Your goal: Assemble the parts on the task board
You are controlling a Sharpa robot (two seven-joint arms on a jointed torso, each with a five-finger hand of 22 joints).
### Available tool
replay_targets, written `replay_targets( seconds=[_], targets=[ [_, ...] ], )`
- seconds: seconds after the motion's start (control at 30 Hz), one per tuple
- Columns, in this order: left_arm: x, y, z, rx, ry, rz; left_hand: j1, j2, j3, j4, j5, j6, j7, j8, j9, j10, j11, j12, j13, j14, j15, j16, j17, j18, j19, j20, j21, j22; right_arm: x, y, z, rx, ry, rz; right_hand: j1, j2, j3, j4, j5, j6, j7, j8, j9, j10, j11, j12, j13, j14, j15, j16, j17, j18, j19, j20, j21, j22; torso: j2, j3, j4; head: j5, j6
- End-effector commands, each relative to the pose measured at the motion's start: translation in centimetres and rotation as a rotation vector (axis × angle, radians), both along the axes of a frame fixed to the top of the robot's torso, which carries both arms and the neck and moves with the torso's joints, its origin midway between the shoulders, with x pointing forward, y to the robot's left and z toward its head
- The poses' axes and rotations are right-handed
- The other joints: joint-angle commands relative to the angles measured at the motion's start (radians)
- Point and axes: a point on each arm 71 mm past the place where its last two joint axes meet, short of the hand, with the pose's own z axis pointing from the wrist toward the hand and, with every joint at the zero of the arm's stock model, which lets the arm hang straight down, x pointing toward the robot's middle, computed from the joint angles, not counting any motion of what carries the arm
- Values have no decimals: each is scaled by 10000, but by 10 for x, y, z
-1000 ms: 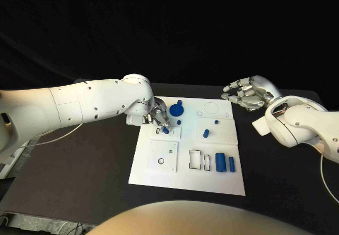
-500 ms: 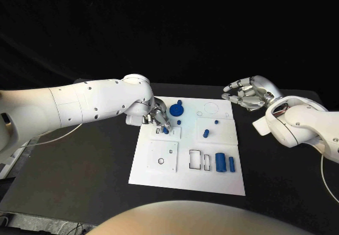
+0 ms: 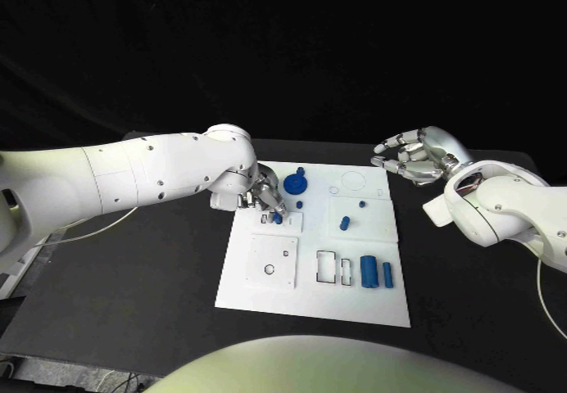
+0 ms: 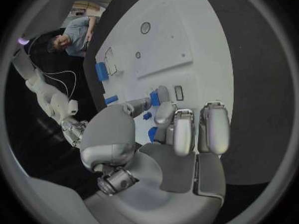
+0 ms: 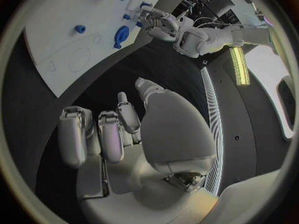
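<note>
Nothing has moved since a second ago: your left hand [image 3: 265,196] stays at the far left part of the task board [image 3: 317,307], and your right hand [image 3: 414,157] stays off the board's far right corner, over the black surface [image 3: 130,270]. The left hand pinches a small blue part [image 3: 277,217] between its fingertips [image 4: 163,95], low over a square recess. Just beyond that hand sits a round blue part [image 3: 294,182], with a small blue peg [image 3: 344,221] just in front of it. Two blue cylinders [image 3: 376,271] lie near the board's right edge, well apart from both hands. Your right hand holds nothing, its fingers curled loosely inward.
</note>
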Motion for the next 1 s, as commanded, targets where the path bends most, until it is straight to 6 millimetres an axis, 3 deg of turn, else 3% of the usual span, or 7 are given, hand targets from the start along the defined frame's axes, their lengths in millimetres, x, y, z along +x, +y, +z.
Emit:
replay_targets(
  seconds=[0.03,0.57,0.8,1.0],
  targets=[
    [-4,-1,-5,152,264,-204,-132,22,-9,87,-55,34,2,-28,-13,-51,18,23,-8,828,-59,-14,1834,-164,28,-6,-34,449,-1,1,0,-32,-72,152,-55,-53,-7,47,10,-46,8,57,-16,-71,19,-23,-11,697,-13,-58,1285,100,195,-22,-50,1599,-2,5,-2,-11,1],
    [-6,-1,-6,150,324,-276,-196,-47,-123,145,-57,60,-3,-16,-19,-47,16,30,-5,828,-60,-14,1834,-165,34,-6,-33,457,0,1,0,-35,-84,154,-58,-66,-16,48,-8,-45,6,64,-15,-60,18,-17,-2,700,-14,-57,1293,101,193,-23,-57,1595,1,-4,1,-21,1],
    [-8,1,-5,68,283,-269,-398,-117,-413,403,-38,89,-13,-12,-42,-56,9,24,-32,821,-66,-25,1809,-156,12,-10,-60,421,0,0,0,-41,-90,146,-67,-68,-21,55,-16,-44,6,68,-15,-59,18,-17,-3,696,-15,-62,1280,102,192,-24,-62,1593,-2,-4,-2,-22,1],
    [-6,3,5,-295,-35,-53,-401,-117,-426,413,-35,89,-15,-12,-43,-74,8,4,-72,812,-67,-41,1773,-147,-11,-10,-80,387,1,-1,0,-52,-101,120,-67,-68,-21,55,-16,-44,6,68,-15,-59,18,-17,-3,696,-15,-62,1280,102,192,-24,-62,1593,-9,-7,0,-43,1]
  ],
)
